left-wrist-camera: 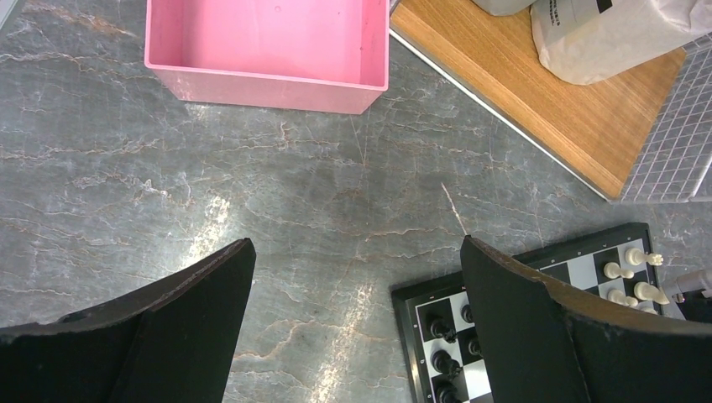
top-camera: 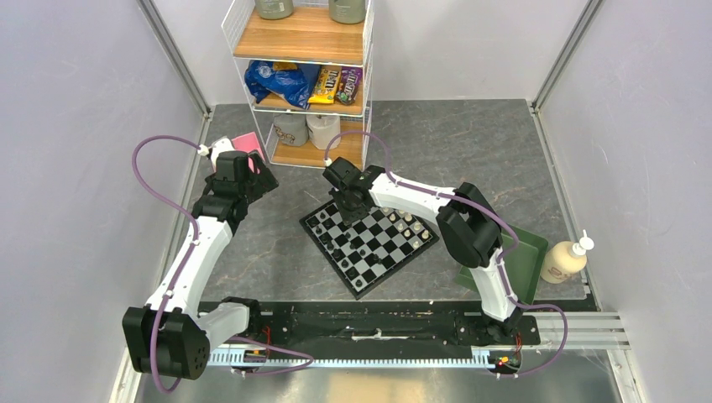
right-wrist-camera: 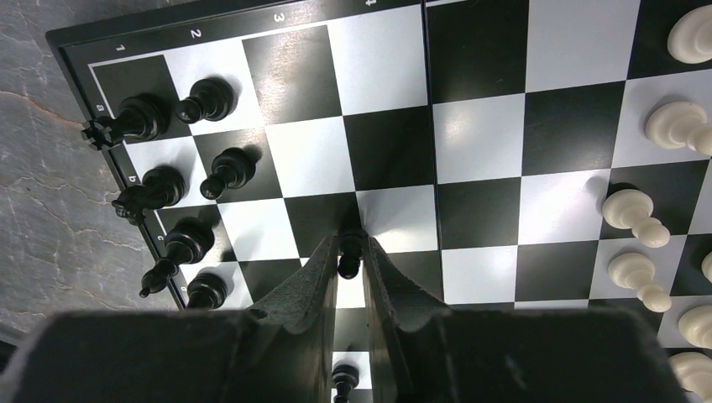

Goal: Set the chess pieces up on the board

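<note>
Grey marbled table (top-camera: 470,151), walled in on both sides; I have the right arm over the far-left part of the board (top-camera: 378,256).

From the right wrist view, the right gripper (right-wrist-camera: 350,245) hangs low over the squares with its jaws drawn narrow. A black pawn (right-wrist-camera: 349,267) stands upright in the slot between them, and the pads sit at its sides. I cannot tell whether they actually pinch it. Other black pieces (right-wrist-camera: 159,185) stand in two short rows along the board's left edge, and the cream pieces (right-wrist-camera: 638,210) line the opposite edge, well apart from the fingers. The left gripper (left-wrist-camera: 357,245) hovers over bare table just left of the board, near the pink box (left-wrist-camera: 264,88), jaws spread wide and holding nothing.
</note>
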`<state>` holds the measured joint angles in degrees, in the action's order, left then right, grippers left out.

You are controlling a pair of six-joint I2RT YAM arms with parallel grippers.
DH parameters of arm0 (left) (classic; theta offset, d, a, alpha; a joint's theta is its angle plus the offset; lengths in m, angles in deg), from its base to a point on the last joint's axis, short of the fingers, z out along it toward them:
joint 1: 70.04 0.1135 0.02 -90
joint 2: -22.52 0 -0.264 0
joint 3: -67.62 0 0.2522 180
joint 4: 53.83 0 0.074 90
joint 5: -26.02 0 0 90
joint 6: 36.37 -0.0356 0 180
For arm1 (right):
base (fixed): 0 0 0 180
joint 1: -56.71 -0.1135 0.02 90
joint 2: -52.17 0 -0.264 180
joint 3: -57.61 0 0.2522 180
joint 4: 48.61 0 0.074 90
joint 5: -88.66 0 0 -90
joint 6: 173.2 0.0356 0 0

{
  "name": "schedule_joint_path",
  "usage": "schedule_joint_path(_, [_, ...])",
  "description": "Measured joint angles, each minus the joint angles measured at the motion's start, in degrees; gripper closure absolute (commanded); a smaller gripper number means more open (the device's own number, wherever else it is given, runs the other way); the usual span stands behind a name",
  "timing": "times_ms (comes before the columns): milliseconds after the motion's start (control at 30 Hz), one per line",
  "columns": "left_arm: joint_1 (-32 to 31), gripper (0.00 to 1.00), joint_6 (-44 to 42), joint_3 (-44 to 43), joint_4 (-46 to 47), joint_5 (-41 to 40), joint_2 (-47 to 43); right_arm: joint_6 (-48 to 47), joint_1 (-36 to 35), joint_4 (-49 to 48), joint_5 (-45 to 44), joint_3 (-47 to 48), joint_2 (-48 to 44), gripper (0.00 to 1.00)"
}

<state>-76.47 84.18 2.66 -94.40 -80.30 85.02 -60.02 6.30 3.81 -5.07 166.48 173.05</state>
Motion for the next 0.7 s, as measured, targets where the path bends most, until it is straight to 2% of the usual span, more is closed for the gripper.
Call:
schedule_joint_path(133, [0.0, 0.00, 0.0, 0.0, 0.1, 0.1, 0.0, 0.0, 0.0, 0.0, 0.0, 0.0, 0.0, 0.81])
schedule_joint_path(400, [0.0, 0.00, 0.0, 0.0, 0.3, 0.2, 0.0, -0.2, -0.5, 0.0, 0.0, 0.0, 0.0, 0.82])
schedule_joint_path(700, [0.0, 0.00, 0.0, 0.0, 0.3, 0.2, 0.0, -0.2, -4.2, -0.2, 0.6, 2.2, 0.9, 0.82])
